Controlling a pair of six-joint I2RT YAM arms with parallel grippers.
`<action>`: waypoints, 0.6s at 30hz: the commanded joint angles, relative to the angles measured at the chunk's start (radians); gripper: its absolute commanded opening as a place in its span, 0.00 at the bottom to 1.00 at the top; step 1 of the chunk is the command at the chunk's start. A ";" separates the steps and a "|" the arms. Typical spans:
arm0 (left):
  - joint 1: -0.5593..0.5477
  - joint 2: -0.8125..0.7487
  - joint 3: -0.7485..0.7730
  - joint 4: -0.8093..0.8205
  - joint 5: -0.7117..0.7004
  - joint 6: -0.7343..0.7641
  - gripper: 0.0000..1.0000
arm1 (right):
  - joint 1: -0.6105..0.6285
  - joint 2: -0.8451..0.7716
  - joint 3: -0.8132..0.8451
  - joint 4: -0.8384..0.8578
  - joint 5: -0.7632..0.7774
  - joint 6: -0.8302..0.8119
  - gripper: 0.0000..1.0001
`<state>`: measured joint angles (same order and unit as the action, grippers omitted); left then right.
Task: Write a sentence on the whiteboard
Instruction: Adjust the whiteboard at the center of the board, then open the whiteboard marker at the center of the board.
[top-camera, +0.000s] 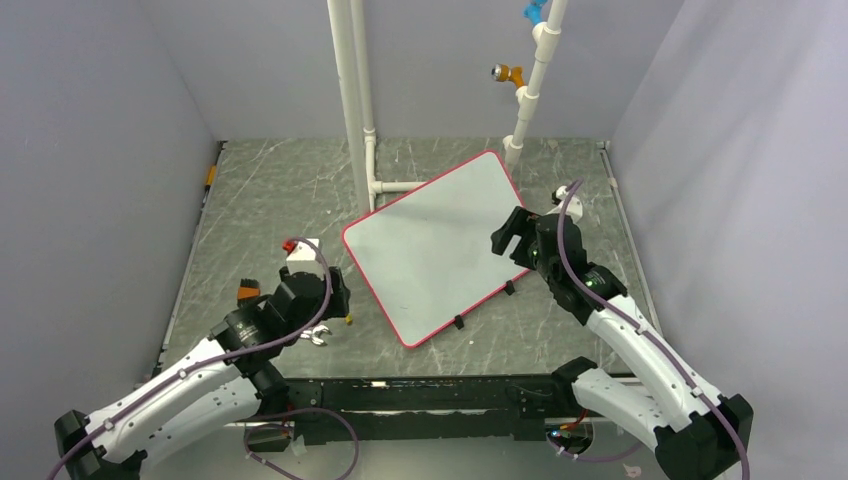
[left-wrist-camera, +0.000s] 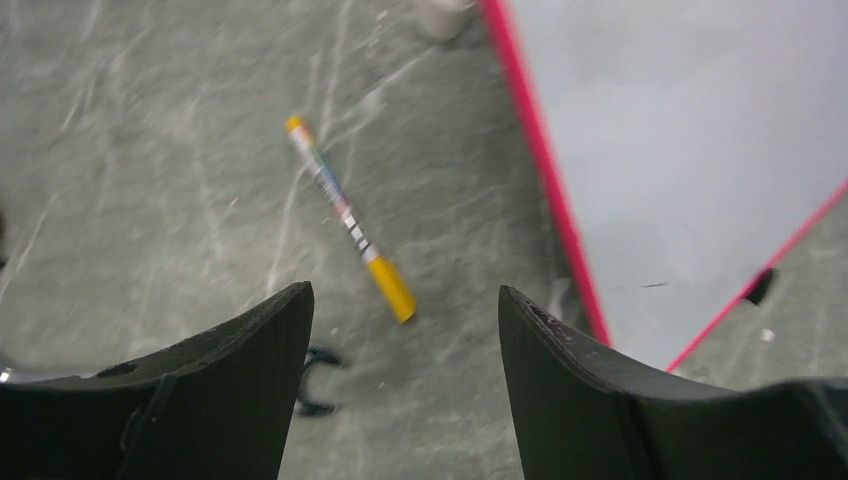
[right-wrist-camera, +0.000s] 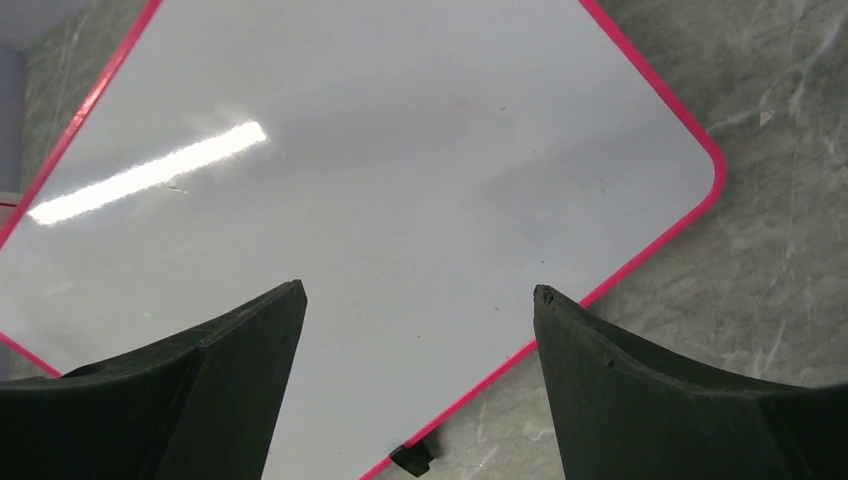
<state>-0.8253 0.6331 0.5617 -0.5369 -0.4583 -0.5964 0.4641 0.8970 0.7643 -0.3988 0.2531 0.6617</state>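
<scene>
The whiteboard (top-camera: 440, 245), white with a red-pink frame and small black feet, lies tilted in the middle of the table. Its face is blank; no sentence shows on it in any view. My left gripper (top-camera: 335, 290) is open and empty left of the board, above the table (left-wrist-camera: 405, 300). A yellow-capped marker (left-wrist-camera: 345, 215) lies on the table just ahead of it, left of the board's edge (left-wrist-camera: 545, 170). My right gripper (top-camera: 510, 235) is open and empty over the board's right edge (right-wrist-camera: 418, 295), with the board (right-wrist-camera: 400, 150) filling its view.
A white pipe stand (top-camera: 350, 100) rises behind the board, with a second pipe carrying an orange clip (top-camera: 510, 73). A white-and-red object (top-camera: 300, 248) and an orange-black item (top-camera: 248, 292) sit by the left arm. A small wrench (left-wrist-camera: 315, 380) lies below the marker.
</scene>
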 joint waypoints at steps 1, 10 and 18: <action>-0.003 0.052 0.036 -0.222 -0.111 -0.225 0.70 | -0.002 -0.016 0.069 -0.019 0.002 -0.034 0.87; -0.004 0.216 -0.056 -0.109 -0.058 -0.336 0.61 | -0.001 -0.043 0.082 -0.036 -0.022 -0.042 0.88; -0.003 0.367 -0.062 0.030 -0.037 -0.365 0.56 | -0.001 -0.060 0.076 -0.043 -0.019 -0.049 0.88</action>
<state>-0.8253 0.9512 0.4992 -0.6189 -0.5110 -0.9237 0.4641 0.8566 0.8085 -0.4358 0.2337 0.6331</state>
